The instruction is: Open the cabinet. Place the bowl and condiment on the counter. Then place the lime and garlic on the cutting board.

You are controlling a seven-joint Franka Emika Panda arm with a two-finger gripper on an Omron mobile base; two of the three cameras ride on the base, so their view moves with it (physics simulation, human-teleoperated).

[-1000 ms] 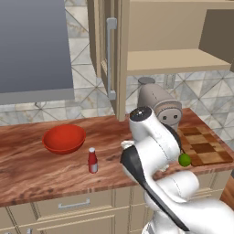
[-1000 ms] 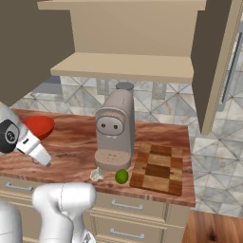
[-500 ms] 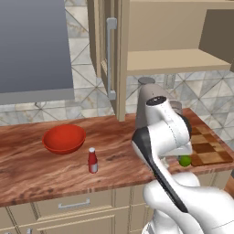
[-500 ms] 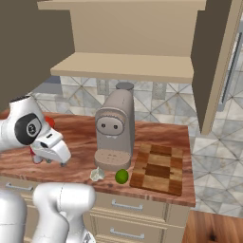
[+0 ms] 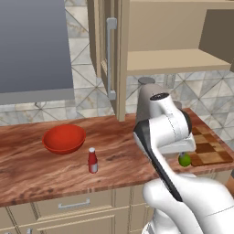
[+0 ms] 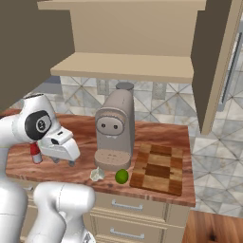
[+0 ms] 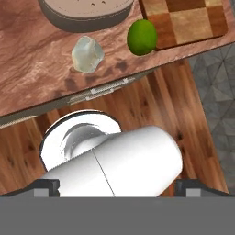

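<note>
The cabinet point(image 5: 109, 55) stands open, and the bowl point(image 5: 64, 138) and condiment point(image 5: 93, 160) already sit on the counter point(image 5: 27, 169). The lime point(image 7: 142, 36) and garlic point(image 7: 87, 54) lie at the counter's near edge, left of the cutting board point(image 6: 159, 168) (not yet on it). The gripper point(image 6: 64, 160) hangs with fingers apart, empty.

The gripper point(image 6: 64, 160) has swung rightward across the counter point(image 6: 190, 190), nearer the garlic point(image 6: 97, 174) and lime point(image 6: 122, 176).
</note>
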